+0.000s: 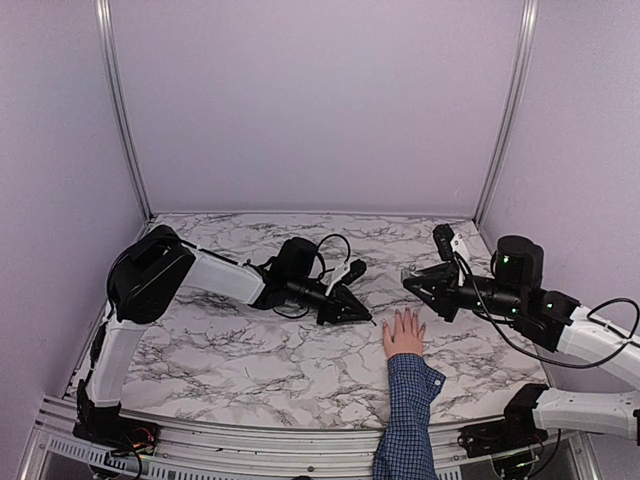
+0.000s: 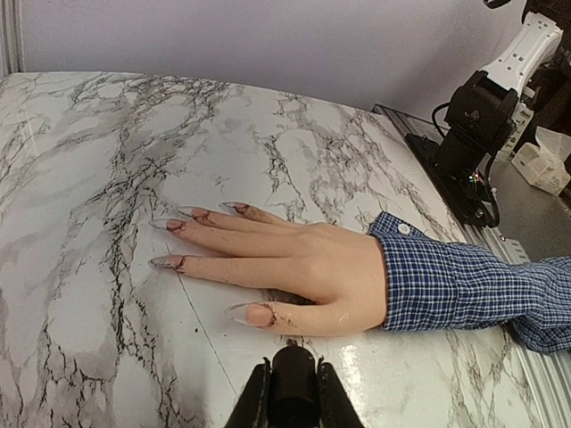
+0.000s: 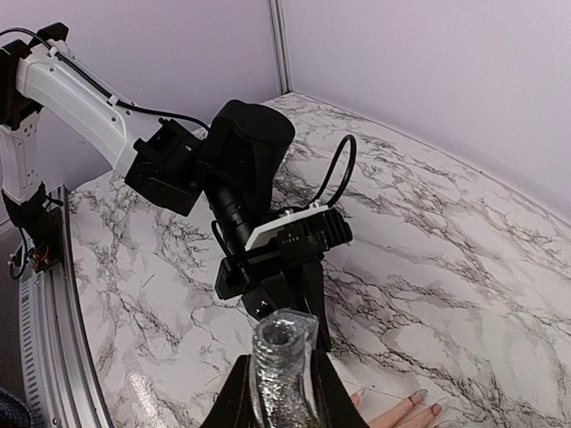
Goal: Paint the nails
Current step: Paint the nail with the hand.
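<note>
Judging by the nails (image 2: 168, 262), you have barely begun: dark smears mark several bases, the rest look bare. The hand (image 2: 299, 267) lies flat on the table (image 2: 107, 143), fingers spread. Your left gripper (image 2: 291, 397) pinches a dark cap (image 2: 293, 367) just beside it; your right gripper (image 3: 284, 388) clamps the bottle (image 3: 284, 343), raised.

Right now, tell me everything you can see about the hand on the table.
The hand is pale and smooth, lying palm down and flat on the marble table, fingers slightly spread. Its nails are long, clear and pointed, with dark reddish smears near their bases. A blue checked sleeve with a white cuff button covers the wrist. Only the table touches it.
</note>
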### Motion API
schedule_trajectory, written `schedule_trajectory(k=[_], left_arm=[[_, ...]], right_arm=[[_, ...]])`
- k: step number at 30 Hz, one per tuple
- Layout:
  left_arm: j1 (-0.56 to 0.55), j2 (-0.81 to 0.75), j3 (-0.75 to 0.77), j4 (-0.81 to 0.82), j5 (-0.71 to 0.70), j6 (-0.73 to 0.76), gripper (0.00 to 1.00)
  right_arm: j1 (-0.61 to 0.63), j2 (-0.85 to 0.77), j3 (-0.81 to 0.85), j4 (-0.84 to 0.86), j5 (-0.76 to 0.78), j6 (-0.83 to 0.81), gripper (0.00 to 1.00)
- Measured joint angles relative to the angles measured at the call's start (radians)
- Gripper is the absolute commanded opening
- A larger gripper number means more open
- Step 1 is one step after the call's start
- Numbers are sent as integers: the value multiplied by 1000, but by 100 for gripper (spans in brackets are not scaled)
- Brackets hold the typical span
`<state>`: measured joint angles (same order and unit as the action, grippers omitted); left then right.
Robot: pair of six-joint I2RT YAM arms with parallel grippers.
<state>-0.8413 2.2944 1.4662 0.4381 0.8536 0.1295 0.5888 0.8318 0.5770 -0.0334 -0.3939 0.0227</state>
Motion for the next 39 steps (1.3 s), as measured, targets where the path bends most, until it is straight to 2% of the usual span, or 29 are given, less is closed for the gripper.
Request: schedule_trajectory(k=[39], left_arm=[[-16,66,71,-2,-30,-13,0]], right_arm=[[-3,-7,0,41,-26,1,0]])
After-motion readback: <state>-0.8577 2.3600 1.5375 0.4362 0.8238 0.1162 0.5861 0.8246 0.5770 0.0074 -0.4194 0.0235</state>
